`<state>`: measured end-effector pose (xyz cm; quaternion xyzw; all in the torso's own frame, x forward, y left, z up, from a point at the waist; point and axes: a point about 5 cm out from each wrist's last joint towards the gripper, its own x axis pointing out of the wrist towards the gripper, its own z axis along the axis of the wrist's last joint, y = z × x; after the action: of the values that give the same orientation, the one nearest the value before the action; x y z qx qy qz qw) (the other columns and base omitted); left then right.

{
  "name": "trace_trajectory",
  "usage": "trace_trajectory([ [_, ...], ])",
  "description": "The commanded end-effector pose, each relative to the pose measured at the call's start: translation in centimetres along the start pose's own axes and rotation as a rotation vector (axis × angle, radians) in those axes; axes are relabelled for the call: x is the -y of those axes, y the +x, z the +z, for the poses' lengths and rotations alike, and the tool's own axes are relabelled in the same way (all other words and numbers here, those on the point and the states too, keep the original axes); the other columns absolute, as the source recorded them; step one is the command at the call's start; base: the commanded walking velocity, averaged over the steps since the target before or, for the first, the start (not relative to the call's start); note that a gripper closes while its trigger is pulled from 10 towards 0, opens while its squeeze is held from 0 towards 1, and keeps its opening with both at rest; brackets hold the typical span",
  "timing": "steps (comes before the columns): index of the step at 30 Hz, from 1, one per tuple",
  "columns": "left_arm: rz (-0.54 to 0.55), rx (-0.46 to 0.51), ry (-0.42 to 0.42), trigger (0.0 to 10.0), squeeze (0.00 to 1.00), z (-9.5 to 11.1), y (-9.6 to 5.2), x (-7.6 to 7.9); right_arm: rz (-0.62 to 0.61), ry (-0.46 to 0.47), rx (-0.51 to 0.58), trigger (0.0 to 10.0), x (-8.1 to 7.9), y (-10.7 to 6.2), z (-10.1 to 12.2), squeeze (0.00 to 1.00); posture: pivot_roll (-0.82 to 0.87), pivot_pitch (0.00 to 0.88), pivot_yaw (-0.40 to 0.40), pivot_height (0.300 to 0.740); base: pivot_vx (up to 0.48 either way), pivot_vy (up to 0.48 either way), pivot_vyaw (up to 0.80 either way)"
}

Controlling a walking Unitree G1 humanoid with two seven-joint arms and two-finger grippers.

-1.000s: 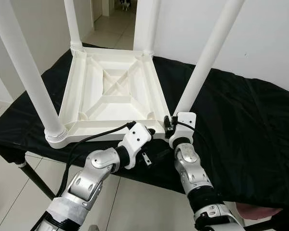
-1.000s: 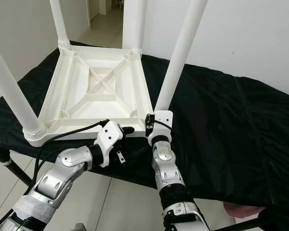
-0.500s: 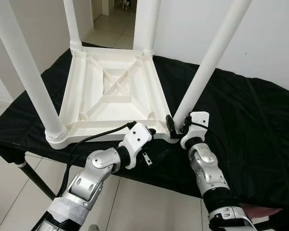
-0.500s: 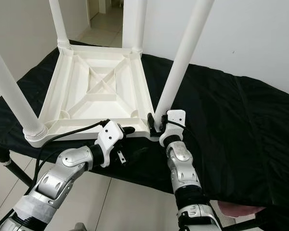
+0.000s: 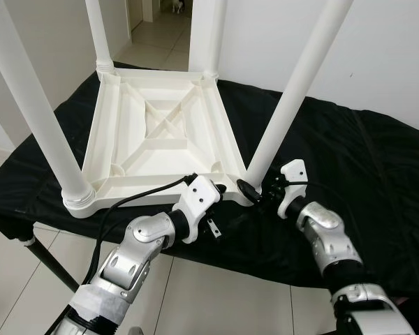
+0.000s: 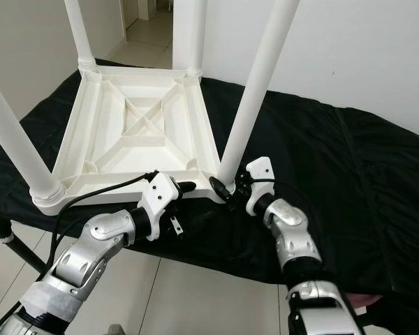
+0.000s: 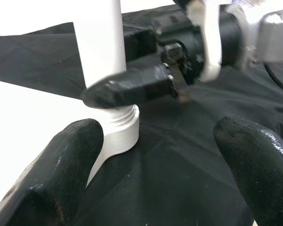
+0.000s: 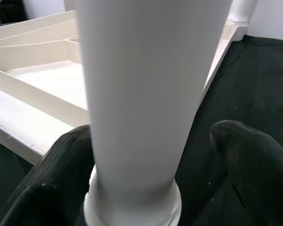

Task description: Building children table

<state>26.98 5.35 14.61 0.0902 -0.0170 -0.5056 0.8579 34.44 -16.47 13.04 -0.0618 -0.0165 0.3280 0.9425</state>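
The white plastic children's table lies upside down on a black-covered bench, with its legs pointing up. The near right leg stands in its corner socket. My right gripper reaches in from the right at the base of that leg, open. One finger rests against the leg and the other finger stands apart from it. My left gripper is open just in front of the same corner, at the table's near rim, with nothing between its fingers.
The near left leg and two far legs also stand upright. Black cloth spreads to the right of the table. The bench's front edge runs just below my grippers, with tiled floor beneath. A doorway opens at the back.
My right forearm has swung out to the right, so its gripper now meets the leg base from the side instead of from the front. The left arm has stayed put.
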Motion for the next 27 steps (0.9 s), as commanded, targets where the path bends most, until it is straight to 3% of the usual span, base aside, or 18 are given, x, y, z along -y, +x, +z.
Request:
trace_trajectory([
  [1,-0.005,-0.003,-0.009,10.0,0.0,0.0,0.2,-0.1,0.026,0.01,-0.033,10.0,0.0,0.1,-0.6,0.0,-0.03,0.0,-0.057,0.74,0.0,0.0,0.0],
  [11,0.001,-0.001,-0.007,10.0,0.0,0.2,0.1,-0.2,0.096,0.038,-0.102,10.0,-1.1,1.9,-1.6,0.0,-0.01,0.0,-0.061,0.74,0.0,0.0,0.0],
  [12,0.001,-0.001,-0.008,10.0,0.0,0.2,0.1,-0.3,0.1,0.041,-0.103,5.3,-1.2,2.1,-1.6,0.0,-0.01,0.0,-0.061,0.74,0.0,0.0,0.0],
  [13,0.001,-0.001,-0.008,10.0,0.0,0.2,0.1,-0.3,0.1,0.041,-0.103,5.3,-1.2,2.1,-1.6,0.0,-0.01,0.0,-0.061,0.74,0.0,0.0,0.0],
  [14,0.003,0.0,-0.007,10.0,0.0,0.2,0.1,-0.3,0.095,0.05,-0.095,1.4,-1.3,2.3,-1.6,0.0,-0.01,0.0,-0.064,0.74,0.0,0.0,0.0],
  [17,0.003,0.0,-0.007,10.0,0.0,0.2,0.1,-0.3,0.095,0.05,-0.095,1.4,-1.3,2.3,-1.6,0.0,-0.01,0.0,-0.064,0.74,0.0,0.0,0.0],
  [18,0.006,0.001,-0.007,10.0,0.0,0.3,0.1,-0.3,0.096,0.061,-0.085,0.0,-1.4,2.4,-1.5,0.0,0.0,0.0,-0.067,0.74,0.0,0.0,0.0],
  [27,0.008,0.005,-0.004,10.0,0.0,0.3,0.2,-0.4,0.065,0.058,-0.085,0.0,-1.3,1.8,-2.2,0.0,-0.01,0.0,-0.066,0.74,0.0,0.0,0.0],
])
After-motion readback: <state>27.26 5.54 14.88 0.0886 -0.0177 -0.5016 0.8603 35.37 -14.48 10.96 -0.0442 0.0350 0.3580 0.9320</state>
